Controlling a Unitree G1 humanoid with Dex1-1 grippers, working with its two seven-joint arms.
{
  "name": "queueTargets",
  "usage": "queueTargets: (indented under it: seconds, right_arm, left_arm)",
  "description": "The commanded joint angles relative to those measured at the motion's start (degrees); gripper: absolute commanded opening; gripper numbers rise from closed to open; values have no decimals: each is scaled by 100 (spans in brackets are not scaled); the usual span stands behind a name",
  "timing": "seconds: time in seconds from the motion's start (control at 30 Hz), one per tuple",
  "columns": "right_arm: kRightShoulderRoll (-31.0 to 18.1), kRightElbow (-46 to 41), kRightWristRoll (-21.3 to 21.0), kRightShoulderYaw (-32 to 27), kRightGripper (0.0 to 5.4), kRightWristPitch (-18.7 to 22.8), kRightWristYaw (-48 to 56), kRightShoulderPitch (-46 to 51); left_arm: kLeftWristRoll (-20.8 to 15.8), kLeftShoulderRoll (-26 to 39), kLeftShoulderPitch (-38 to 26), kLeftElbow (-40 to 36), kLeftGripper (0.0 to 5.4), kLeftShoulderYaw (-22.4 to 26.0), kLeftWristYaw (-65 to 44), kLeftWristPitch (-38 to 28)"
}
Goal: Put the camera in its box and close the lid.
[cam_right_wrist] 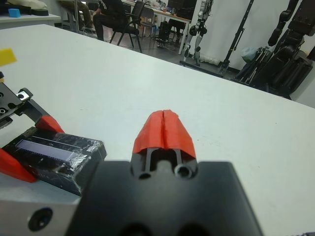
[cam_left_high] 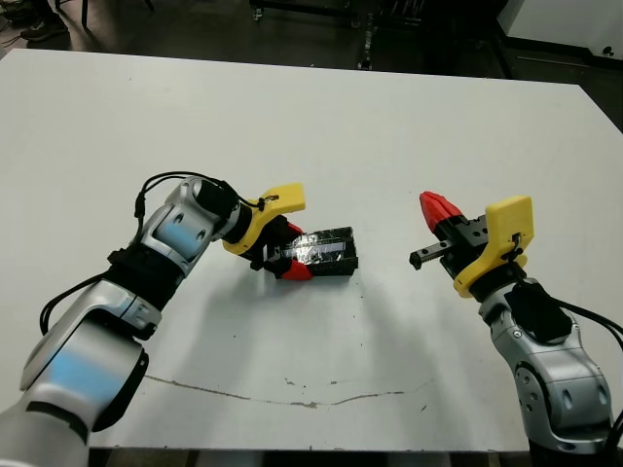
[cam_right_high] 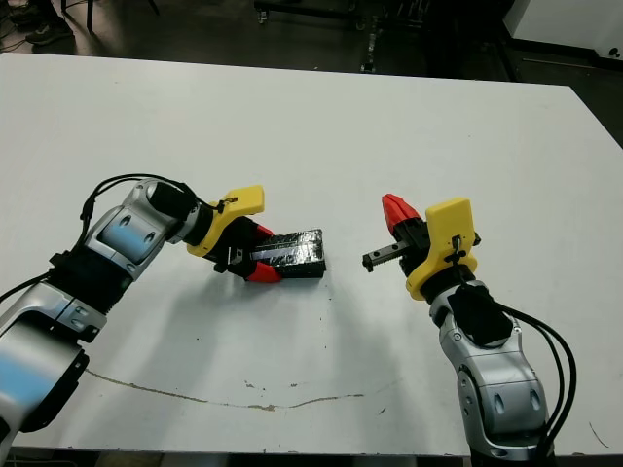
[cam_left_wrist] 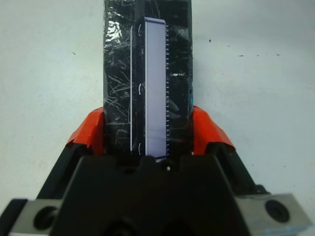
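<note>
The black box (cam_left_high: 334,267) lies on the table left of centre, and my left gripper (cam_left_high: 292,251) is shut on it, one red finger (cam_left_wrist: 91,132) against each long side. The glossy, scratched lid (cam_left_wrist: 118,73) sits flat on top of the box. On its black top a slim bluish bar is printed lengthwise. To the right, my right gripper (cam_left_high: 438,206) hangs above the table, shut and empty, well apart from the box (cam_right_wrist: 64,173).
A thin brown crack line (cam_left_high: 292,394) runs across the white table (cam_left_high: 292,126) near the front edge. Beyond the far edge are chairs, a seated person (cam_right_wrist: 106,14) and equipment stands (cam_right_wrist: 290,39).
</note>
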Motion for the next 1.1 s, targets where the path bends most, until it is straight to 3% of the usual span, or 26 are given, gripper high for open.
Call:
queueTargets:
  seconds: [0.03, 0.63, 0.83, 1.1]
  right_arm:
    - [-19, -12, 16, -18, 0, 59, -40, 46]
    - [-34, 3, 17, -17, 0, 83, -72, 7]
    - [-50, -20, 39, -14, 0, 152, -72, -9]
    - [-62, -41, 29, 7, 0, 125, -51, 5]
  left_arm:
    - [-52, -513, 289, 46, 316, -330, -66, 81]
    - [344, -556, 138, 160, 316, -771, 38, 111]
    - [721, -272, 275, -91, 401, -935, 403, -849]
    - [677, -157, 405, -136, 503, -834, 531, -969]
